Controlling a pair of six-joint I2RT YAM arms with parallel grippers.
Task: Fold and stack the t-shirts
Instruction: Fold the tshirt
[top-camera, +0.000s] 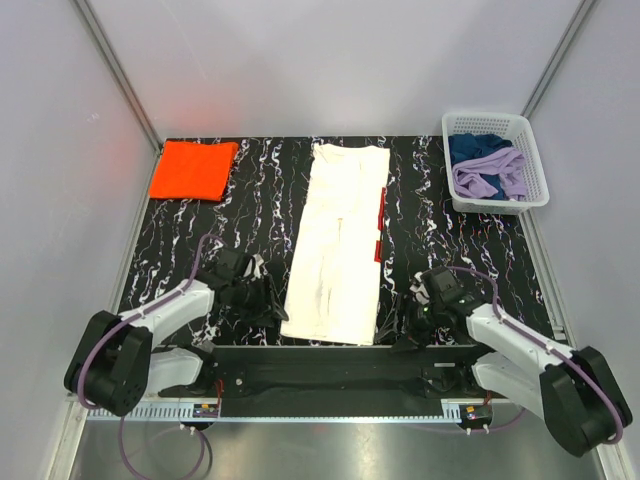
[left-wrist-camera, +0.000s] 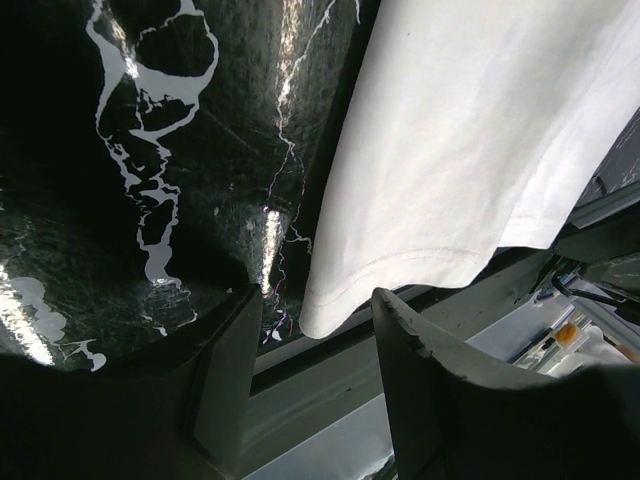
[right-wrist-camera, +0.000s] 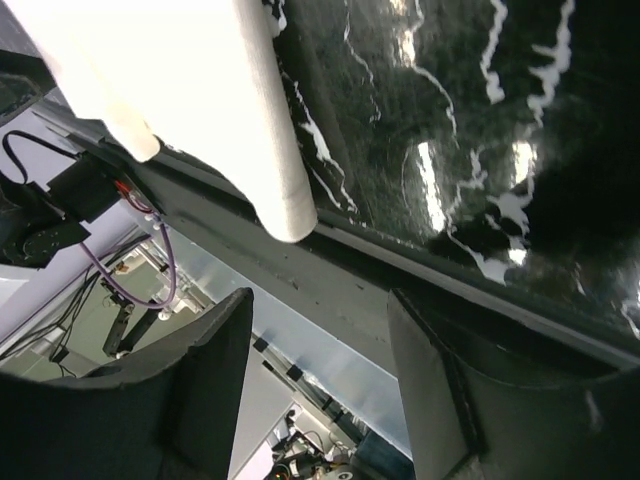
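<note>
Largest: black tabletop veined with white, marble-like (top-camera: 250, 200), filling the middle of the top view between pale walls.

Next: large white cloth t-shirt (top-camera: 335, 240), folded into one long narrow strip. Lies lengthwise down the table's middle, collar end far, hem end reaching the near edge. Flat, with a few faint creases. Along its right side, slivers of red print (top-camera: 381, 210) peeking from under the fold. In the left wrist view (left-wrist-camera: 480, 130), stitched hem and one rounded corner overhanging the table's edge; in the right wrist view (right-wrist-camera: 200, 90), the other folded corner, likewise just past the edge.

Then the two arms, grey and black with purple cables: left arm (top-camera: 150, 320) and right arm (top-camera: 510, 335), bent inward from the near corners, flanking the strip's near end.

Far right corner: white plastic lattice basket (top-camera: 497, 205), holding a dark blue cloth (top-camera: 478, 148) and a crumpled lilac cloth (top-camera: 495, 178).

Far left corner: plain bright orange t-shirt (top-camera: 193, 170), folded into a neat flat rectangle, well apart from the white one.

Smallest: left gripper (top-camera: 262, 298), low over the table just beside the strip's left near corner. Jaws half open, grasping nothing (left-wrist-camera: 312, 310); shirt corner seen beyond the gap, not pinched. Right gripper (top-camera: 420, 310), near the strip's right near corner, a little apart from it. Jaws likewise parted and empty (right-wrist-camera: 320, 305).
</note>
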